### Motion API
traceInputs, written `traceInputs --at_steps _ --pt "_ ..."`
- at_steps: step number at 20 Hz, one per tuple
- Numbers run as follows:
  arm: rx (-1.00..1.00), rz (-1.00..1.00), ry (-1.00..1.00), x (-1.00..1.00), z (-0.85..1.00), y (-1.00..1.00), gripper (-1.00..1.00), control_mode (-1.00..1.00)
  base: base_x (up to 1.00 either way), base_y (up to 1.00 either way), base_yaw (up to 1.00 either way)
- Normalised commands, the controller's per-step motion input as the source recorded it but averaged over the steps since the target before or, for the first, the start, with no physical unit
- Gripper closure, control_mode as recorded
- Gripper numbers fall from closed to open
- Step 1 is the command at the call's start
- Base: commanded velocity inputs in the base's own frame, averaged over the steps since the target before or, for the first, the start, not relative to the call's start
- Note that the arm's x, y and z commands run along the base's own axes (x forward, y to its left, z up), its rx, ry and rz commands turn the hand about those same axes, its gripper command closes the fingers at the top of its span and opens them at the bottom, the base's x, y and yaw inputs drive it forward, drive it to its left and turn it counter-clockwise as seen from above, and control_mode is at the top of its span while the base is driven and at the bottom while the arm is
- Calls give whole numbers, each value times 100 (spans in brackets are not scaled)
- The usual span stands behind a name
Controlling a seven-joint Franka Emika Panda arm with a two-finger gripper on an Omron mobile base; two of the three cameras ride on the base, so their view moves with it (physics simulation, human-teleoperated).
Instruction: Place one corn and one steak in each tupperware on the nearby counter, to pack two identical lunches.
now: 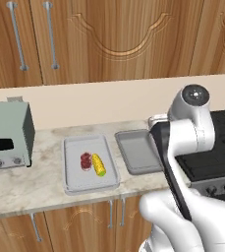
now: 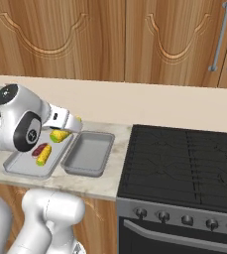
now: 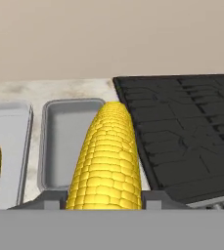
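I am grasping a corn cob (image 3: 106,158) in my gripper (image 3: 103,197); it runs lengthwise away from me between my two finger tips, and in the right base view it shows as a yellow cob (image 2: 59,135) under my hand, above the counter (image 1: 30,184).

Nearest me is the beige marbled counter's front edge, with brown cabinet doors below it. On the counter sit the two trays side by side, close together but apart. The paler tupperware (image 1: 74,183) is on the left and holds the other corn cob (image 1: 98,165) and a steak (image 1: 86,161), lying right beside each other near the tray's middle, the steak to the left of the cob. The darker tupperware (image 1: 133,155) is on the right, just beside the black stovetop (image 2: 184,163), and its floor is bare; in the hand view it lies just beyond and left of the cob I hold (image 3: 67,141).

Further left on the counter stands a pale-green toaster oven (image 1: 6,135), well apart from the trays. Behind everything runs a plain beige back wall (image 1: 99,101), and above that are wooden upper cabinets (image 1: 114,39) with metal bar handles.
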Motion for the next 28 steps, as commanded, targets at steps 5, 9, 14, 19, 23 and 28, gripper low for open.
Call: traceInputs --at_steps 5,9,14,19,23,28 --pt "14 8 13 25 -87 11 100 -100 0 0 0" --pt "9 14 17 54 -43 1 100 -100 0 0 0" --pt "1 10 3 68 -37 0 100 -100 0 0 0" --pt "0 3 0 58 -38 -9 100 -100 0 0 0" --pt "0 0 0 59 -43 -31 100 -100 0 0 0" --pt "0 0 0 62 -39 -21 100 -100 0 0 0"
